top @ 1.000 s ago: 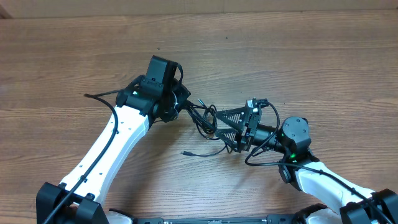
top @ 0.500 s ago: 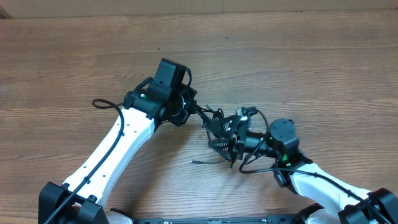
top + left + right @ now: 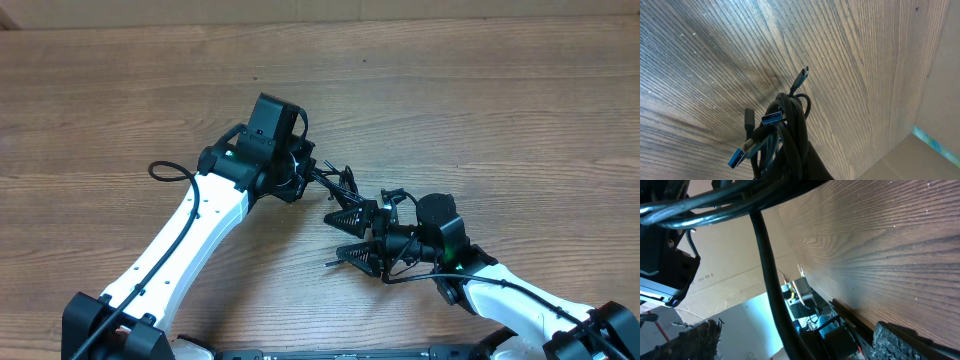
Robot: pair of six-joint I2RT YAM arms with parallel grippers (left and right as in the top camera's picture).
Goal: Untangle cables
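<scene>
The cables [image 3: 335,183] are a small bunch of thin black cords between the two grippers in the overhead view. My left gripper [image 3: 308,172] is shut on the bunch. In the left wrist view the cables [image 3: 790,120] hang from the left gripper [image 3: 810,172], with blue-tipped USB plugs and one small plug sticking out above the wood. My right gripper [image 3: 336,236] is open just in front of the bunch. In the right wrist view one black cord [image 3: 765,255] runs down between the spread fingers of the right gripper [image 3: 795,342]; more cords cross the top.
The wooden table [image 3: 520,120] stretches around both arms. A loose thin plug end [image 3: 326,262] hangs in the air by the right gripper's lower finger. A thicker black arm cable [image 3: 165,170] loops out left of the left arm.
My right gripper has moved left and toward the table's front edge, and its fingers still stand spread wide. My left arm shifted slightly right a second ago and has held still since.
</scene>
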